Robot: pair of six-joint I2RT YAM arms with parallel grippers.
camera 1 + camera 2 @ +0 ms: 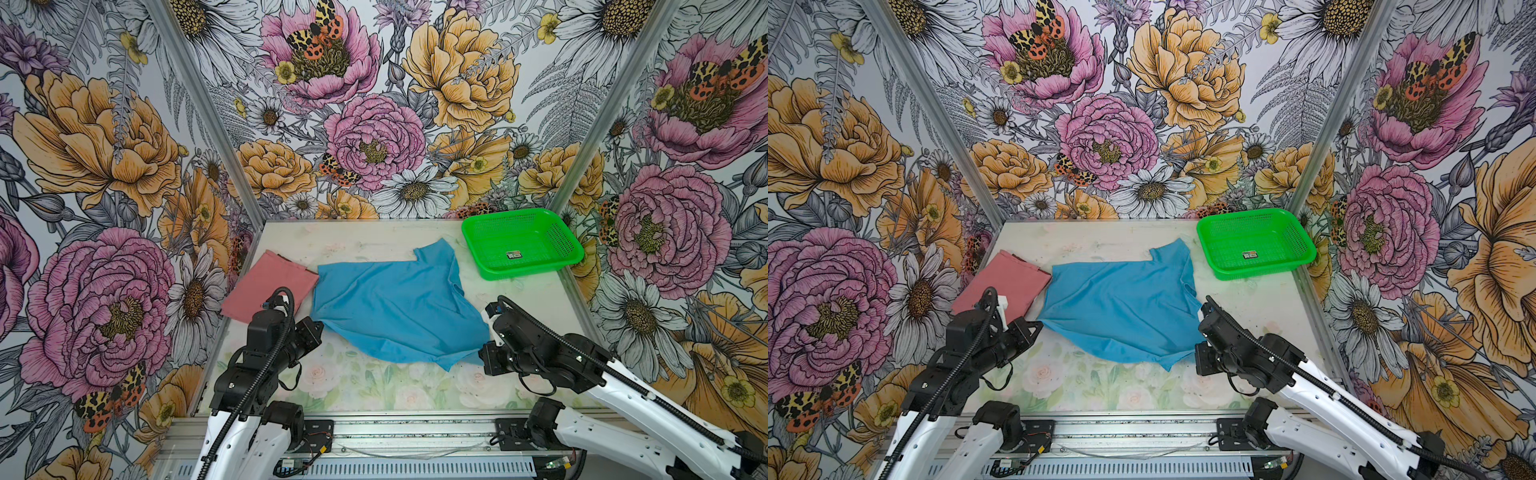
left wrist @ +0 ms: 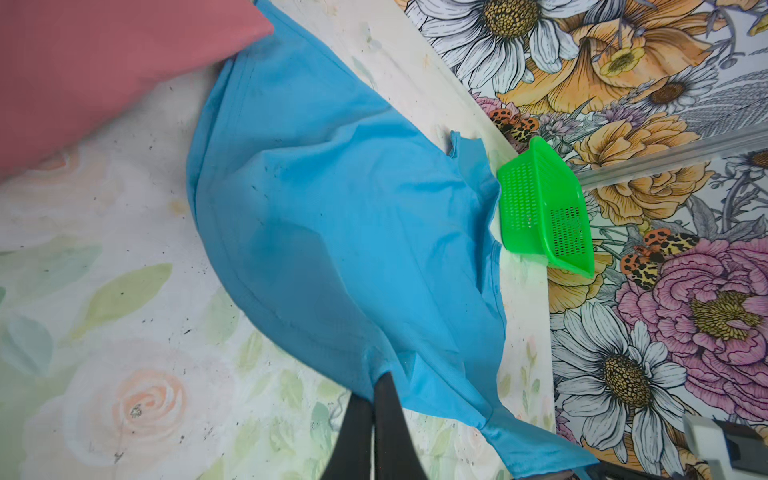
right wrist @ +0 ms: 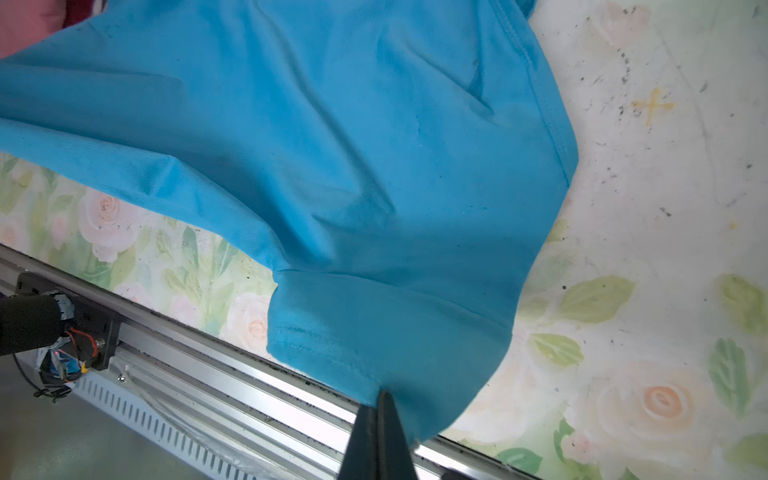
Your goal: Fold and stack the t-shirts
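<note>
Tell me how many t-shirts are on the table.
2. The blue t-shirt is spread in the middle; the pink t-shirt lies folded left of it. None seems hidden.

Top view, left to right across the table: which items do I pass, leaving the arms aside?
pink t-shirt → blue t-shirt → green basket

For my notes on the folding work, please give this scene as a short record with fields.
blue shirt: unfolded, spread in the middle of the table
pink shirt: folded, left of the blue shirt
basket: far right corner, no shirt inside
left gripper: shut on blue shirt, near left corner
right gripper: shut on blue shirt, near right corner
stack: not yet made
</note>
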